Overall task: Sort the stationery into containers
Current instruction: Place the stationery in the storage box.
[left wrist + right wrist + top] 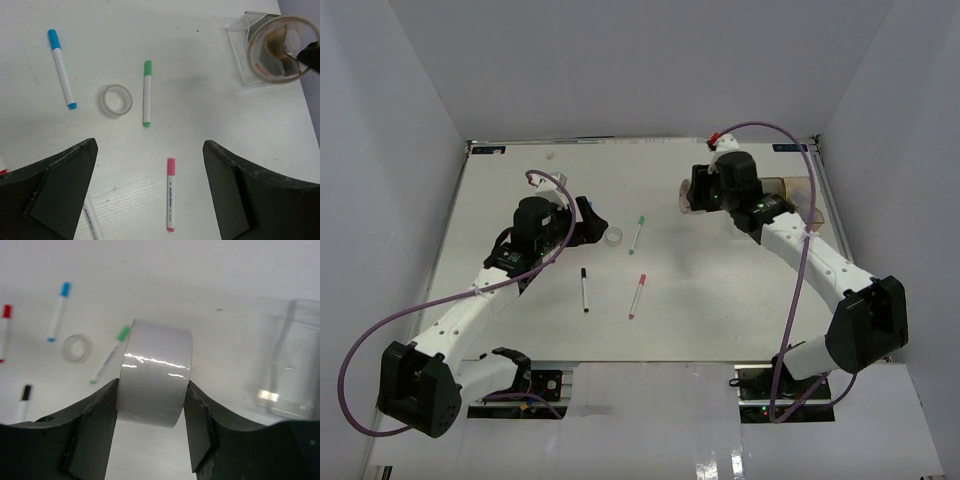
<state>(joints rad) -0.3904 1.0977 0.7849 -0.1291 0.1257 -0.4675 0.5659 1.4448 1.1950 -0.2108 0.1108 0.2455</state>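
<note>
My right gripper [152,390] is shut on a grey-sided tape roll [154,371] and holds it above the table, just left of the containers [290,360]. In the top view that roll [685,197] hangs left of the clear container. My left gripper [150,195] is open and empty, with a pink marker [171,194] on the table between its fingers. Ahead of it lie a clear tape roll [115,100], a green marker [147,93] and a blue marker [62,68]. A black marker [584,290] lies near the pink one [637,296].
A red marker [4,330] lies at the left edge of the right wrist view. Part of another marker [92,220] shows under the left finger. White walls enclose the table on three sides, with the bins close to the right wall.
</note>
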